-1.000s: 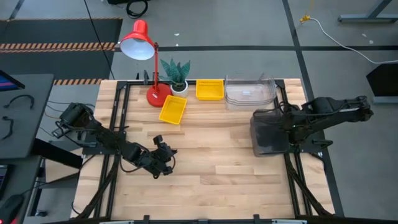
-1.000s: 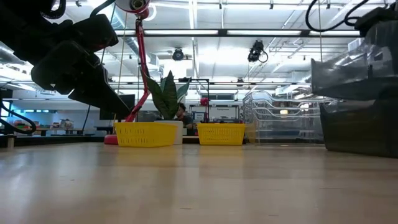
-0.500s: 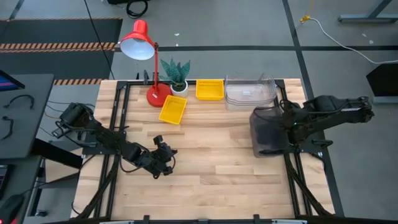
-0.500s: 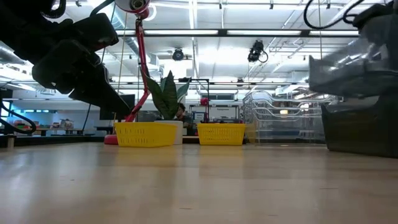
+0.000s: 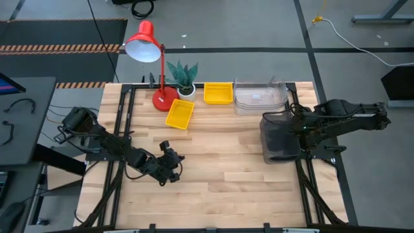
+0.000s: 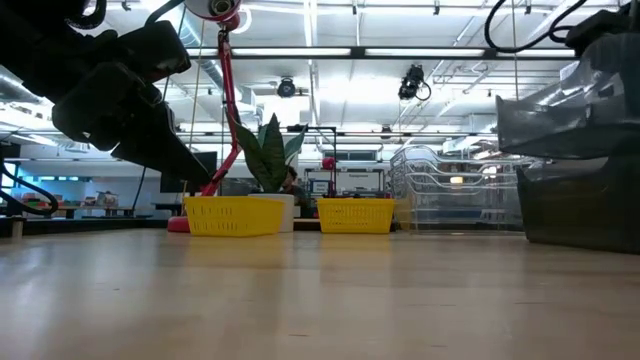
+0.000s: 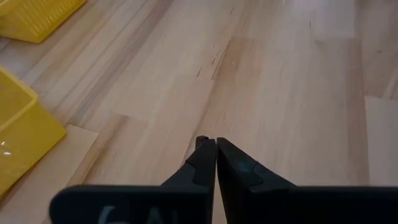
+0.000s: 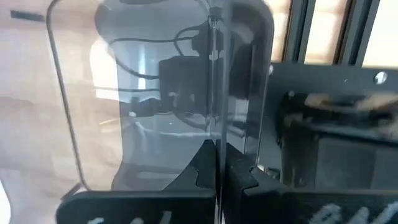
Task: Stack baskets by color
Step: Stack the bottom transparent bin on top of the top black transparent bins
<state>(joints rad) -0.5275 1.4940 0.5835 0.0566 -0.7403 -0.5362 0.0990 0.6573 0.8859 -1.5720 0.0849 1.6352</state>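
Observation:
Two yellow baskets rest on their bottoms at the far side, one (image 5: 179,114) near the lamp and one (image 5: 218,92) by the far edge. Beside them is a stack of clear baskets (image 5: 260,96). At the right edge a dark-grey basket (image 6: 585,205) stands on the table. A second dark-grey basket (image 6: 565,105) hangs tilted just above it, with my right gripper (image 5: 293,126) shut on it. My left gripper (image 5: 174,160) hovers shut over bare wood at the near left, with nothing in it (image 7: 216,146). My right gripper pinches the thin upper edge of one wall of the grey basket (image 8: 214,127) between its two fingers, coming steeply from above. The basket hangs tilted below the fingers, over the lower grey basket (image 5: 279,145). Whether the two baskets touch, I cannot tell.
A red desk lamp (image 5: 155,71) and a potted plant (image 5: 184,79) stand at the far left, next to the yellow baskets. Black frame rails (image 5: 304,165) run along the table's left and right sides. Open wood (image 5: 226,168) lies between the two arms.
The grey basket in my right gripper has swayed a little above the lower grey basket and stays lifted. My left gripper has kept still.

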